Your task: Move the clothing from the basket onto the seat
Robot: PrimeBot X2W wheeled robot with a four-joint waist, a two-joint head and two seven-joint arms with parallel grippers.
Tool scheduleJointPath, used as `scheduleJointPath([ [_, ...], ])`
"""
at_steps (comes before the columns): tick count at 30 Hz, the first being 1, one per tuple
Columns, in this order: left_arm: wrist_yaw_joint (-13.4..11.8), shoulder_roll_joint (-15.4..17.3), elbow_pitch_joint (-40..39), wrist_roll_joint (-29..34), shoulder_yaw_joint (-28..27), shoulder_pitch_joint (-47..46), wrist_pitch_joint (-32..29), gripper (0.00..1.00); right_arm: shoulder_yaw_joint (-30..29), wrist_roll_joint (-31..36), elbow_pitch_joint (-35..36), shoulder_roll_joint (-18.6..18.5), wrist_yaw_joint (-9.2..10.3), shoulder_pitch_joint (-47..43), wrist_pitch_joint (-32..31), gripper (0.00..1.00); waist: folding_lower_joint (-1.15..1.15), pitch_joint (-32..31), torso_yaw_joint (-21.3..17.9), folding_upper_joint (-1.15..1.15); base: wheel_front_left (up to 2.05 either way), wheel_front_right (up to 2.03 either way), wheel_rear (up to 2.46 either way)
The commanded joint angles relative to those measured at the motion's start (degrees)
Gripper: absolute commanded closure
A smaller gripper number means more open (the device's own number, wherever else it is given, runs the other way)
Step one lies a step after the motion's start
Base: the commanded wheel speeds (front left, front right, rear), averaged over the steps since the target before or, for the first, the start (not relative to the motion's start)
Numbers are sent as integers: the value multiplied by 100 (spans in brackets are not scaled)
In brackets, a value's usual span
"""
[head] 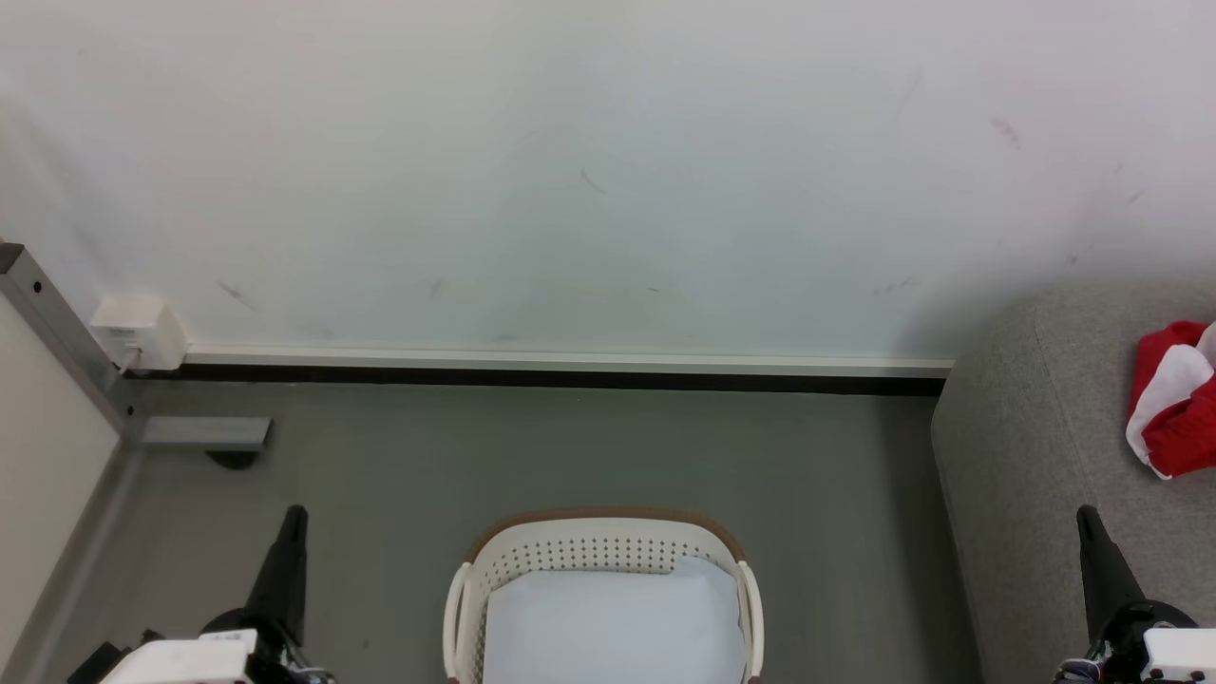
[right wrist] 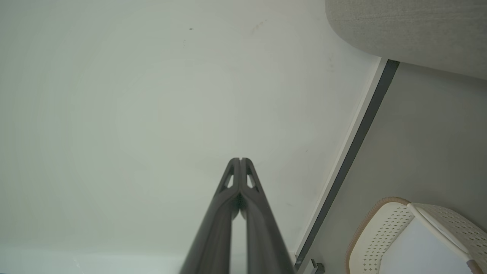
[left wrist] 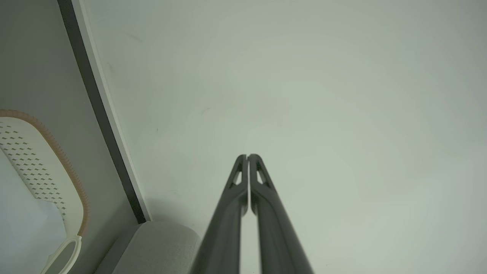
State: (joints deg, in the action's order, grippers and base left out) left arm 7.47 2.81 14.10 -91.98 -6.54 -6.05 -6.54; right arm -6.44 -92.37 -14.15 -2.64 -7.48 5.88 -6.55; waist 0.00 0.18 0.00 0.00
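The cream basket (head: 608, 543) with its brown rim stands on the floor at the bottom middle of the head view, holding a pale flat sheet (head: 613, 622). Red clothing with a white stripe (head: 1178, 399) lies on the grey seat (head: 1035, 437) at the right edge. My left gripper (head: 294, 518) rests shut at the lower left, left of the basket, with nothing in it. Over at the lower right, my right gripper (head: 1085, 518) is shut and empty in front of the seat. Both wrist views show closed fingertips, the left gripper (left wrist: 247, 156) and the right gripper (right wrist: 240, 159), pointing at the wall, with the basket (left wrist: 57, 167) (right wrist: 384, 217) off to the side.
A white wall with a dark baseboard (head: 570, 380) runs behind the basket. A white outlet box (head: 140, 332) and a grey metal frame (head: 66, 332) stand at the left. Grey floor (head: 589, 446) lies between basket and wall.
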Motion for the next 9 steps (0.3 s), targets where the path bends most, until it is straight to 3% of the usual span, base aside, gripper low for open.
scheduleJointPath([
  [1,16,11,-17,-78,-17,-39,-21,100,-20,-10,27,-44,-2,73,-18,100,0,0,0,0,0,0,0],
  [9,16,11,-17,-79,-17,-39,-20,100,-19,-10,27,-45,-2,73,-18,100,0,0,0,0,0,0,0],
])
